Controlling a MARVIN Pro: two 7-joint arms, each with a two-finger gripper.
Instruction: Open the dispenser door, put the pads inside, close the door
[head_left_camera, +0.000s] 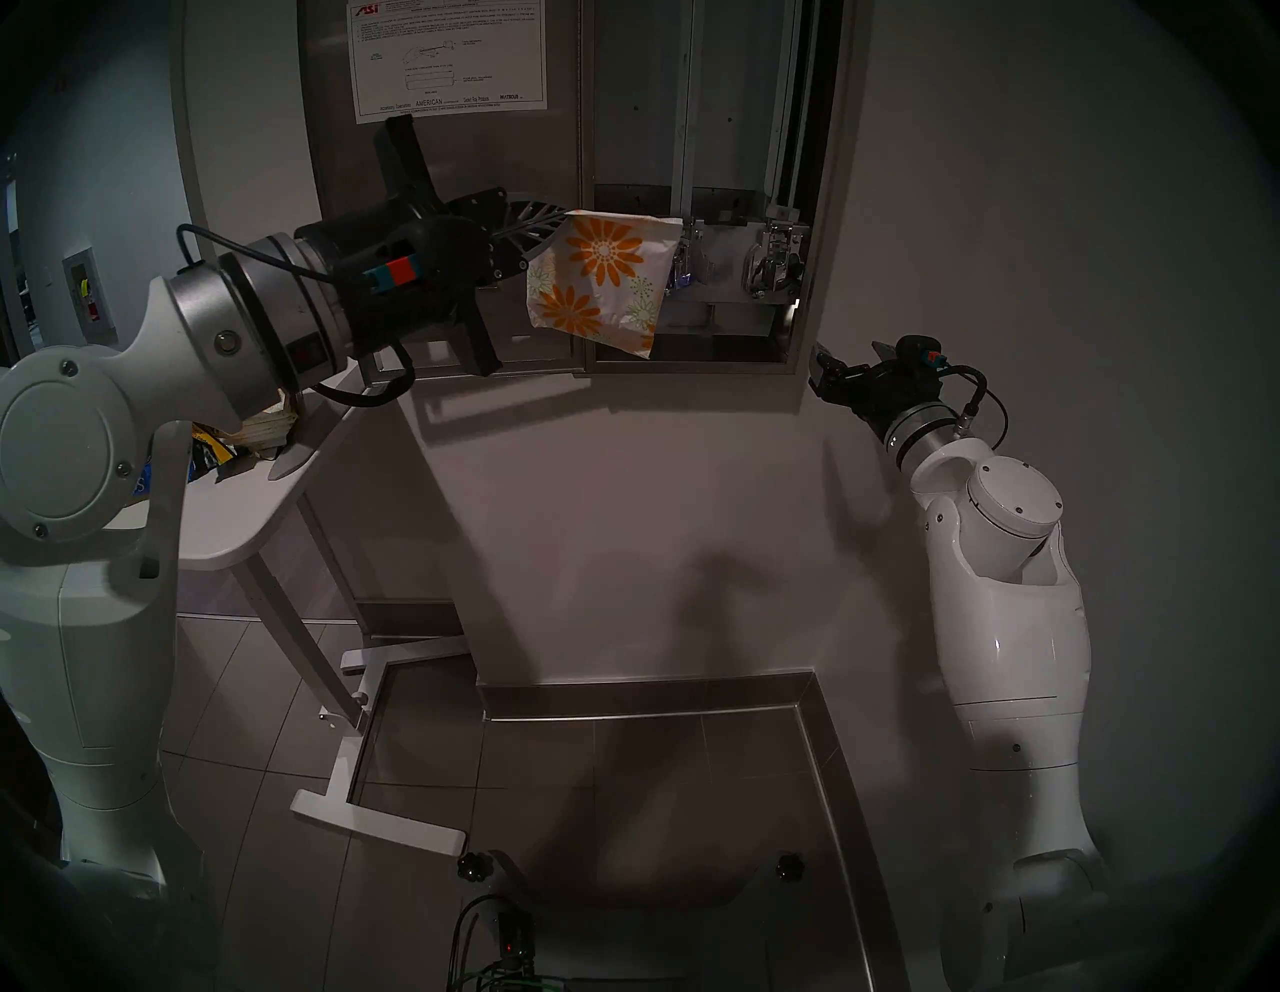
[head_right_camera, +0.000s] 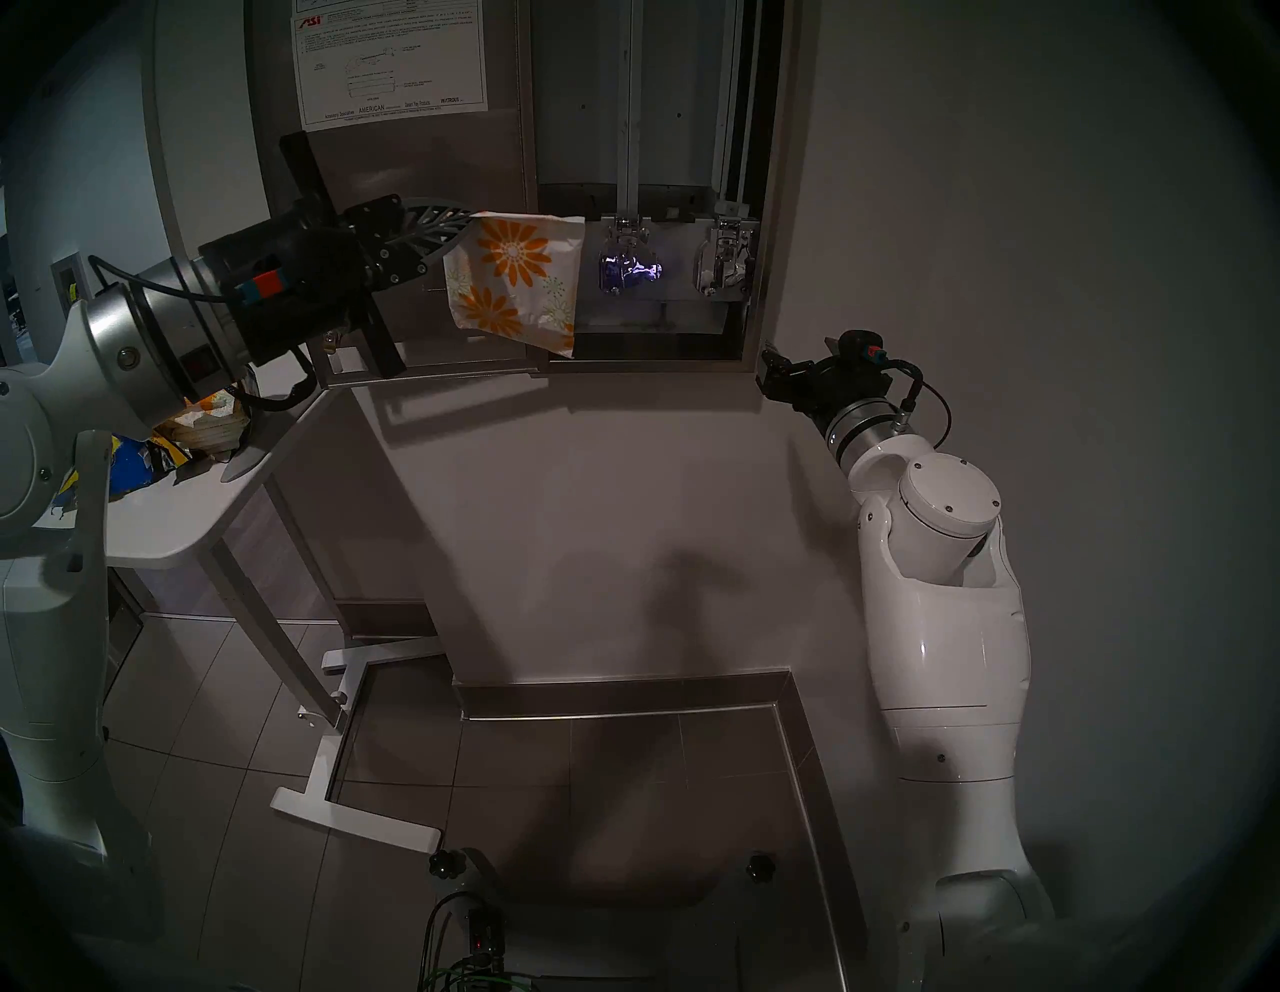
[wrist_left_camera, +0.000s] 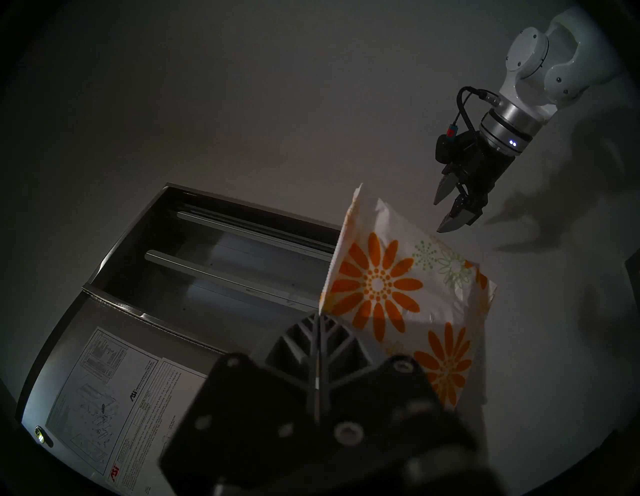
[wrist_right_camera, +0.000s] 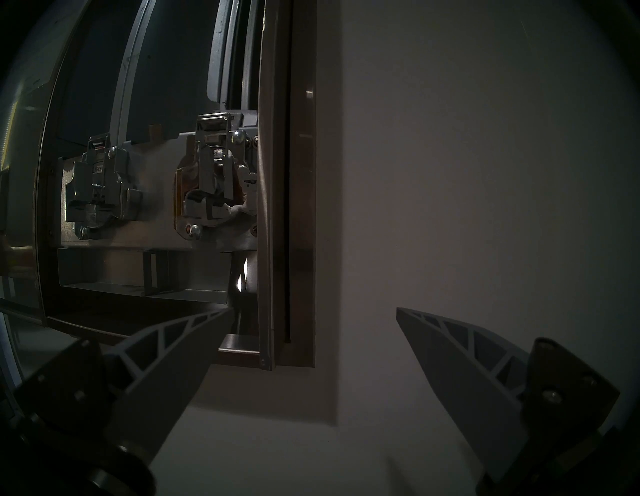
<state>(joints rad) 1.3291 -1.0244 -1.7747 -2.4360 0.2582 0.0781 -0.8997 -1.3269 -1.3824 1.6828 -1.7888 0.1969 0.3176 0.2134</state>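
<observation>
The dispenser (head_left_camera: 727, 173) hangs on the wall with its inside chutes and two chrome lever mechanisms (wrist_right_camera: 214, 180) exposed. The dispenser door (head_left_camera: 450, 159) stands swung open to the left, its white instruction sheet (head_left_camera: 450, 62) facing me. My left gripper (head_left_camera: 554, 228) is shut on the top corner of a white pad with orange flowers (head_left_camera: 602, 277), which hangs in front of the dispenser's lower left part. In the left wrist view the pad (wrist_left_camera: 398, 294) fans out from the closed fingertips. My right gripper (head_left_camera: 828, 370) is open and holds nothing, just below the dispenser's lower right corner (wrist_right_camera: 277, 360).
A white table (head_left_camera: 228, 512) stands at the left under the open door, carrying more flowered pads (head_right_camera: 208, 422) and a torn blue-and-yellow bag (head_right_camera: 138, 464). Its white foot frame (head_left_camera: 360, 762) spreads over the tiled floor. A metal-edged baseboard (head_left_camera: 817, 762) runs along the wall.
</observation>
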